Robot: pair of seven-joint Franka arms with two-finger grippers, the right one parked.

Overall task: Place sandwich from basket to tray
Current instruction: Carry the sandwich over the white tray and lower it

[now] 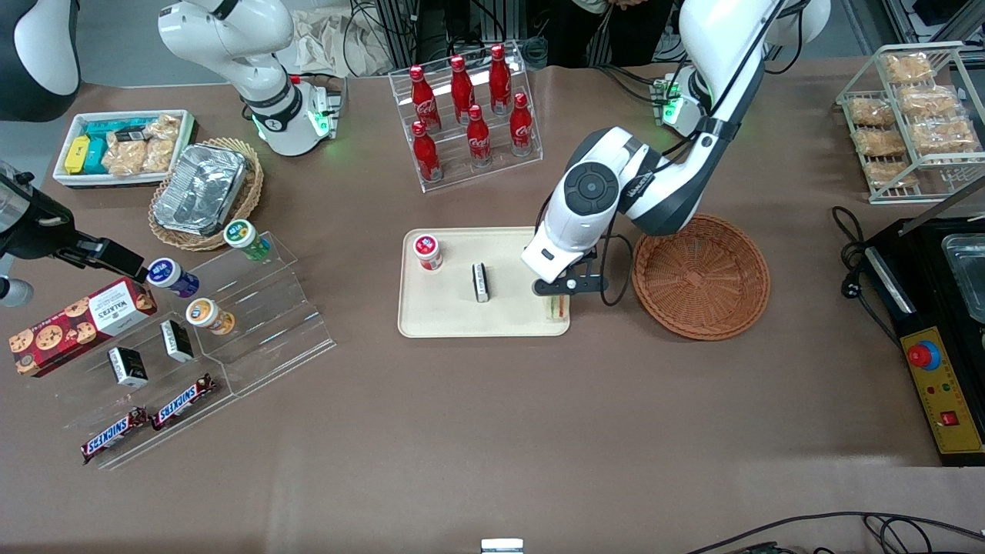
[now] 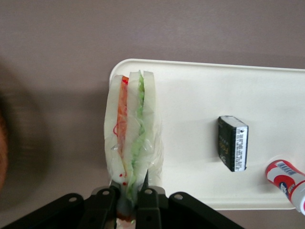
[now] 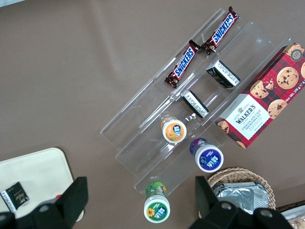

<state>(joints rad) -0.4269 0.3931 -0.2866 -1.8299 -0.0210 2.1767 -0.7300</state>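
The tool (image 1: 560,298) grips the sandwich (image 2: 132,138) by one tip, fingers clenched on it, so the wedge hangs edge-down at the tray (image 1: 446,319) corner nearest the basket (image 1: 700,277), lower right of frame centre, ready to set down. Brown cloth covers the table (image 1: 492,431); a small black box (image 1: 481,282) already lies on the tray.

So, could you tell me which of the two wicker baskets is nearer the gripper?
The reddish-brown basket beside the tray; the gripper holds the sandwich there. The tan basket holds foil.
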